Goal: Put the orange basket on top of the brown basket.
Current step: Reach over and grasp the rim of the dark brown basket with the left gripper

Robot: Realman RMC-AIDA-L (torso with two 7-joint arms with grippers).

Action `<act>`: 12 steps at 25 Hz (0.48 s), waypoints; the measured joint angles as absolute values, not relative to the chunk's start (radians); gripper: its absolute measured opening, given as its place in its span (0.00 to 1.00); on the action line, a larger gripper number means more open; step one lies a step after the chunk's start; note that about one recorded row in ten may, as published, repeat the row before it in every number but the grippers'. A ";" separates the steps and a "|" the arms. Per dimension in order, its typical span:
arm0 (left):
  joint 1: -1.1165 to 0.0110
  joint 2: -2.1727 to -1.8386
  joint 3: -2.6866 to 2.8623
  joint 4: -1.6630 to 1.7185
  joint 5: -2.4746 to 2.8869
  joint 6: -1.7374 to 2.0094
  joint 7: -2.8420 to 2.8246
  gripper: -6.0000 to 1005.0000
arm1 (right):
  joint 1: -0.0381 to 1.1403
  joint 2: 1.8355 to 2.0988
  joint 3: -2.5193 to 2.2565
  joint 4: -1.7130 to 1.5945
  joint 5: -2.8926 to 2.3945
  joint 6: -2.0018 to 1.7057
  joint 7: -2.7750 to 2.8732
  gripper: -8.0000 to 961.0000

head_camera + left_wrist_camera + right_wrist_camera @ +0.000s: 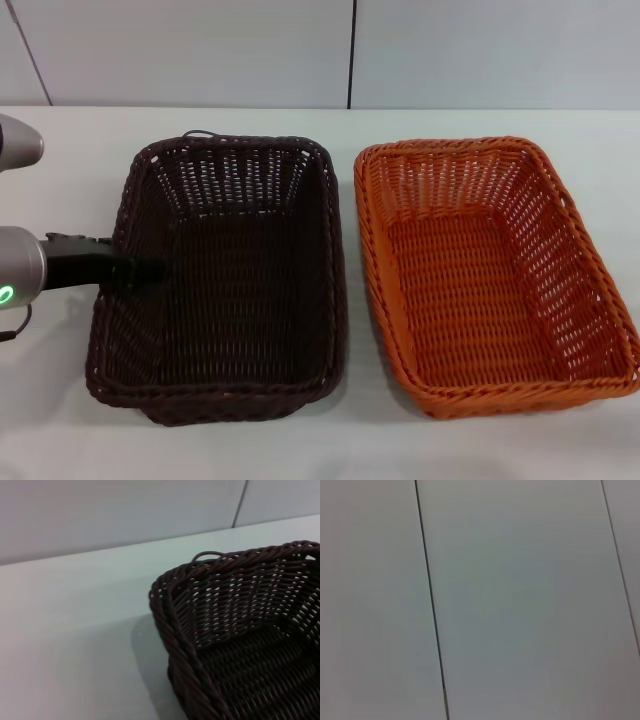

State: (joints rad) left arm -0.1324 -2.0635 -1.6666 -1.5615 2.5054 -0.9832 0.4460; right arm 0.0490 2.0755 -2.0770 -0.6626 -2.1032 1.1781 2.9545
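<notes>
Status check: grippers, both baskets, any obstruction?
Left gripper at brown basket left rim. Right gripper out of view. Orange basket on table beside it, untouched. Nothing between them.

Orange basket (490, 275) — woven wicker-style strands, slightly glossy, braided rim; brown basket (225, 280) — same open weave, dark, faint sheen; table (60, 160) — smooth, matt white; left arm (18, 270) housing — smooth satin metal-look.
</notes>
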 joint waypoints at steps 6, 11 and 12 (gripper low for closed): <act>-0.155 -2.062 -1.658 -1.529 2.505 -0.987 0.445 0.71 | 0.047 2.075 -2.080 -0.663 -2.103 1.178 2.954 0.86; -0.156 -2.061 -1.662 -1.543 2.505 -1.029 0.446 0.71 | 0.046 2.075 -2.080 -0.663 -2.103 1.181 2.954 0.86; -0.156 -2.061 -1.662 -1.543 2.505 -1.029 0.446 0.71 | 0.045 2.075 -2.080 -0.663 -2.103 1.182 2.954 0.86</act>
State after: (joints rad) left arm -0.1559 -2.0608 -1.6617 -1.5428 2.5051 -1.0294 0.4463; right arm 0.0454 2.0755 -2.0800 -0.6632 -2.1032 1.1824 2.9544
